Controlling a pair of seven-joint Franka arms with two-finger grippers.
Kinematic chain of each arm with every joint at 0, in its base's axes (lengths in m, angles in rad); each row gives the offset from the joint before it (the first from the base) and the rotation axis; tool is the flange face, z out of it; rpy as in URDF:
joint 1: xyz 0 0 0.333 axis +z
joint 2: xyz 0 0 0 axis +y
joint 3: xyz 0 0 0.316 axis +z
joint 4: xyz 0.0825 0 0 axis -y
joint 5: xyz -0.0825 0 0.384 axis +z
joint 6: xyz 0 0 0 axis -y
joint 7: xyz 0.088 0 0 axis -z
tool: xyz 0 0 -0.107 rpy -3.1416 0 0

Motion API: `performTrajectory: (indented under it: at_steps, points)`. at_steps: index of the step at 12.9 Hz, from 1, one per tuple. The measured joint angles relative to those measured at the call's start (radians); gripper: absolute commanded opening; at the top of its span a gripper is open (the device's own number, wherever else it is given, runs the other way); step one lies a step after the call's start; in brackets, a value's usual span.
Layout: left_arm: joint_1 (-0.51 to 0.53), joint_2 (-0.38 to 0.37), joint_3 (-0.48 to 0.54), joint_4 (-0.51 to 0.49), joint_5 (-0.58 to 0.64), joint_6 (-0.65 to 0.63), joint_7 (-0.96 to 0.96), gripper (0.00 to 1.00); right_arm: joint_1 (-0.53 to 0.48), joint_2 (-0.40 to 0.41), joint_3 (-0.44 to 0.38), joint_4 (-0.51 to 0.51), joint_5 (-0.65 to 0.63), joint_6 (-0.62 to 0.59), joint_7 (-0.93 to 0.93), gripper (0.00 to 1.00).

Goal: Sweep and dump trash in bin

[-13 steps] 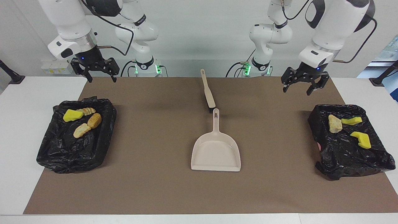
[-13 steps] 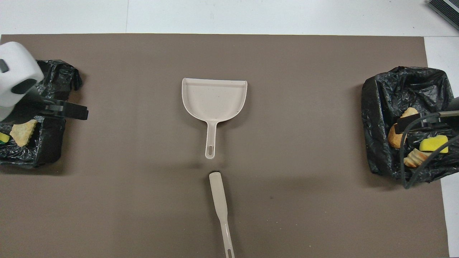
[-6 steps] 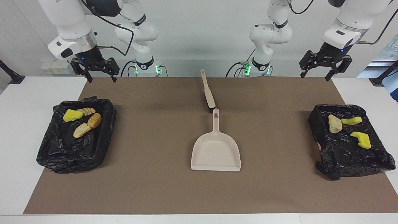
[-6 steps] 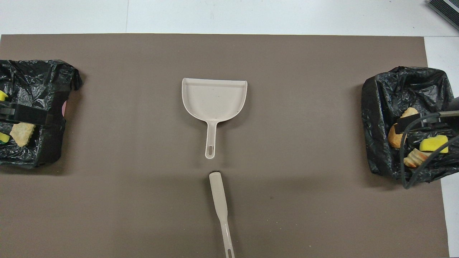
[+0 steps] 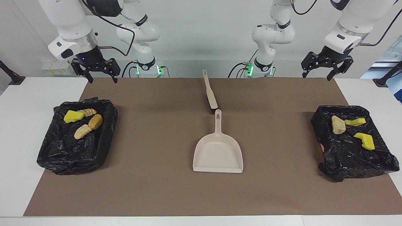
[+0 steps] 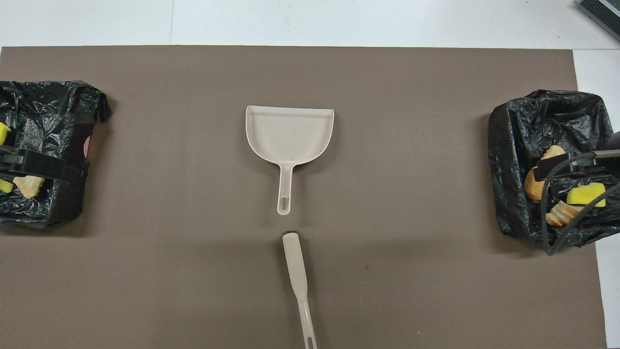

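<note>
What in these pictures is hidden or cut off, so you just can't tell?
- Overhead view: the raised left gripper, jaws open, blocks some trash in the bin at the left arm's end; the view's edge cuts that bin off.
- Overhead view: the raised right gripper, jaws open, and its cable block trash in the other bin.
- Overhead view: the brush handle's end runs off the bottom edge; its bristles lie underneath.

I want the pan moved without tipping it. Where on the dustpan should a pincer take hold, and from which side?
Grip the dustpan by its slim straight handle, coming straight down from above. The handle lies flat on the mat and points toward the robots, narrow enough for two fingers to span. Probably clamp near where it widens into the tray, so the tray's weight tilts it less. The brush lies just past the handle's end.
</note>
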Motion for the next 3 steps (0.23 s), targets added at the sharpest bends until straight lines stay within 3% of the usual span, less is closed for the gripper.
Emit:
performTrajectory:
  at_steps: [3]
  points:
    - [0.0, 0.0, 0.001, 0.0, 0.011, -0.003, 0.011, 1.0, 0.0, 0.0, 0.0, 0.0, 0.0, 0.0, 0.0, 1.0]
